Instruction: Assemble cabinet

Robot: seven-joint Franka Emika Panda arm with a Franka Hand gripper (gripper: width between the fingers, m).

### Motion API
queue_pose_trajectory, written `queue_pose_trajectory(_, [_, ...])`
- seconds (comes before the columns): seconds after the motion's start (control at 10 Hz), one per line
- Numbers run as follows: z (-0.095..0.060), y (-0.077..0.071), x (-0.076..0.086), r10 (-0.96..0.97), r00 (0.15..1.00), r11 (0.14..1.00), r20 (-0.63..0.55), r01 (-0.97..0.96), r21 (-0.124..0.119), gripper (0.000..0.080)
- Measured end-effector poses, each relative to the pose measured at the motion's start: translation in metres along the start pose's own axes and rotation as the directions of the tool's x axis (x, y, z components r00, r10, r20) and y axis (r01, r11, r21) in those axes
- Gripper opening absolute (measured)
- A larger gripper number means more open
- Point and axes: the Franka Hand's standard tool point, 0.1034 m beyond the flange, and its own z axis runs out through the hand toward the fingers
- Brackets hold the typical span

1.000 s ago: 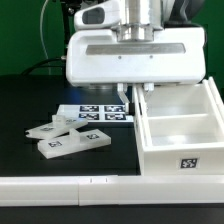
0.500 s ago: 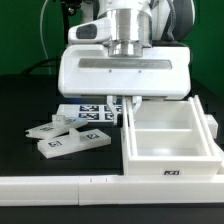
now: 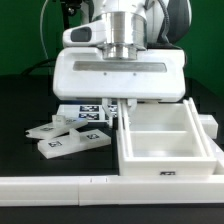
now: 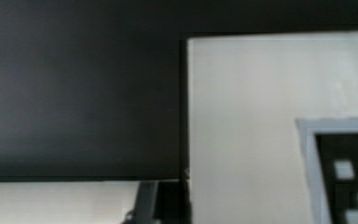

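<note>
Hanging in the upper middle of the exterior frame, the arm's broad white hand points down at a slant. The gripper [image 3: 115,104] reaches the far left corner of the cabinet box [image 3: 165,163]. Its fingers are closed on the box's left wall.

The cabinet box sits in the lower right of the frame on the black table [image 3: 25,95], open side up, with a small tag [image 3: 167,174] on its near wall. Left of centre lie the flat white panels [image 3: 70,141], overlapping in a loose heap, near the box but not touching it. The marker board [image 3: 88,110] lies just behind them, partly under the hand. A long white rail [image 3: 50,187] runs along the bottom edge.

The wrist view is blurred. It shows a white surface [image 4: 247,120] bearing part of a printed tag [image 4: 345,170], beside the black table.
</note>
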Motion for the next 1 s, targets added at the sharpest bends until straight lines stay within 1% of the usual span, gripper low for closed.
queue_pose_trajectory(0.2, [0.0036,-0.0123,-0.0055,0.004,1.0,1.0,-0.024,-0.004,0.002,0.0034])
queue_pose_trajectory(0.3, [0.0045,-0.0132,-0.0072,0.002,1.0,1.0,-0.021,-0.002,-0.003,0.0034])
queue_pose_trajectory(0.7, [0.0061,-0.0132,-0.0094,0.0,1.0,1.0,-0.006,0.0,-0.001,0.0034])
queue_pose_trajectory(0.8, [0.0071,-0.0134,-0.0115,0.0,1.0,1.0,0.002,0.0,0.0,0.0119])
queue_pose_trajectory(0.9, [0.0071,-0.0133,-0.0115,0.0,1.0,1.0,0.003,0.0,0.0,0.0329])
queue_pose_trajectory(1.0, [0.007,-0.0137,-0.0119,0.0,1.0,1.0,0.008,0.0,0.001,0.0329])
